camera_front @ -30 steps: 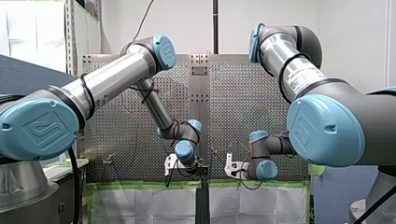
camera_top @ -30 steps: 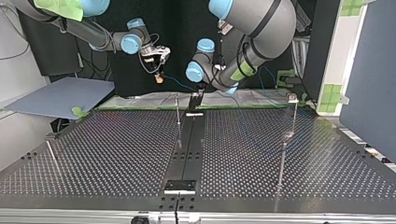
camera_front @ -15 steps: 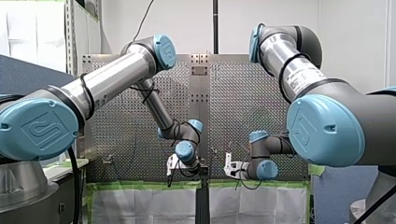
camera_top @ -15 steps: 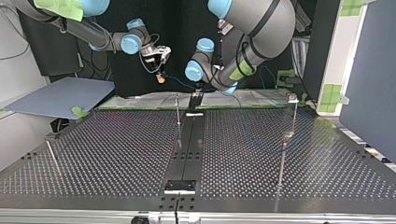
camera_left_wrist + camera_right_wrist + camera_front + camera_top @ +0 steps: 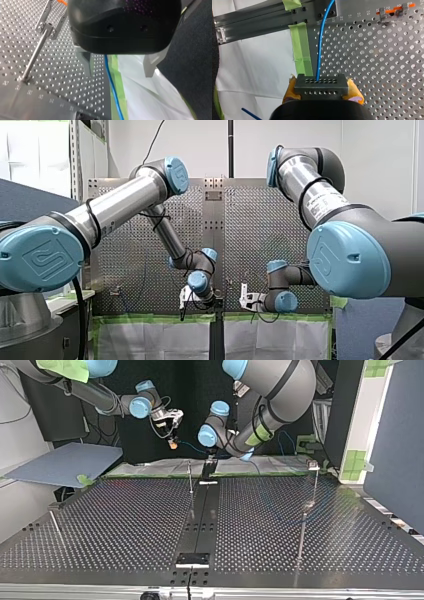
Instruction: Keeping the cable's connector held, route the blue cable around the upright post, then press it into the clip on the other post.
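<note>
My left tool [image 5: 118,74] has edged slightly rightward and lower in the front view; in the top view the blue cable [image 5: 320,50] between the tools sits marginally higher.

My left arm [image 5: 120,205] and my right arm [image 5: 320,195] are silver tubes with grey joints, logo-stamped pale blue caps and black cables; my left claw [image 5: 117,74] is glossy black with grey fingers [image 5: 87,62], my right claw [image 5: 321,87] yellow-padded.
</note>
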